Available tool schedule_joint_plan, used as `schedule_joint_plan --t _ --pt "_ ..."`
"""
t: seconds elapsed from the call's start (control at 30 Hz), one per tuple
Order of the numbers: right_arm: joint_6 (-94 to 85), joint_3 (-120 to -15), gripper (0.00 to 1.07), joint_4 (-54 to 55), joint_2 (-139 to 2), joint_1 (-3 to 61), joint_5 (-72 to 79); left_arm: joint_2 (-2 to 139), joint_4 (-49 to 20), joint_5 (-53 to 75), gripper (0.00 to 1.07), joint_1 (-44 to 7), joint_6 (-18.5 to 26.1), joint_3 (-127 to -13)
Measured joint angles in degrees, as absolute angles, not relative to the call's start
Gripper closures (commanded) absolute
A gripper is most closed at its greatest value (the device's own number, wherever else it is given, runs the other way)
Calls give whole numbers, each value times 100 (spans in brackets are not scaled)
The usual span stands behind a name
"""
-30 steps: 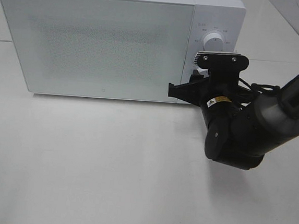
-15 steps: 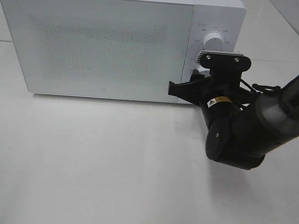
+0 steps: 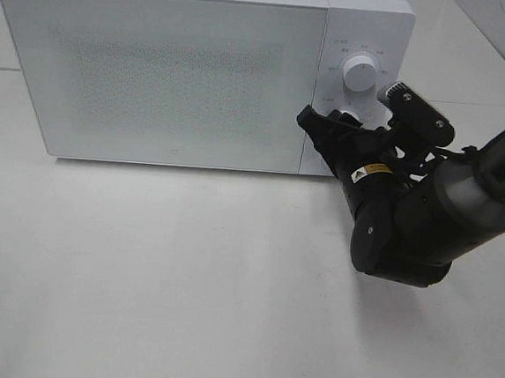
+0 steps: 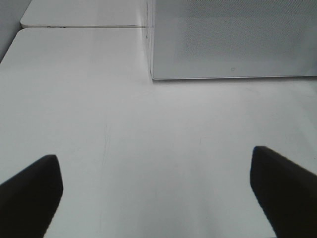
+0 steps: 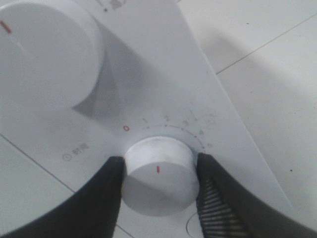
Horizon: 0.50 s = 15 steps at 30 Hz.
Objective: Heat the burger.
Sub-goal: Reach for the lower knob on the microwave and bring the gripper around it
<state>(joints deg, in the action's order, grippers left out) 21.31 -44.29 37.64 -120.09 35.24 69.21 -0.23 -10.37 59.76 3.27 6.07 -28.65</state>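
While the left fingers (image 4: 29, 193) hang spread wide above the counter (image 3: 182, 280), the right fingers (image 5: 99, 198) clamp the microwave's (image 3: 174, 76) lower knob (image 5: 158, 173); I cannot tell where the burger is.

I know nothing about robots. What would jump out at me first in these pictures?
A big white microwave with its door closed fills the back of the table. At the control panel on its right end, the black right gripper clamps the lower knob between its two fingers, just below the upper knob.
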Motion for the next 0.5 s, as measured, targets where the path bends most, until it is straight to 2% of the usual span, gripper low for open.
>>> schedule_joint_plan --t 0.5 --pt "4297 -4406 106 3633 -12009 3501 6944 -23 -1037 5976 9 327 607 -2865"
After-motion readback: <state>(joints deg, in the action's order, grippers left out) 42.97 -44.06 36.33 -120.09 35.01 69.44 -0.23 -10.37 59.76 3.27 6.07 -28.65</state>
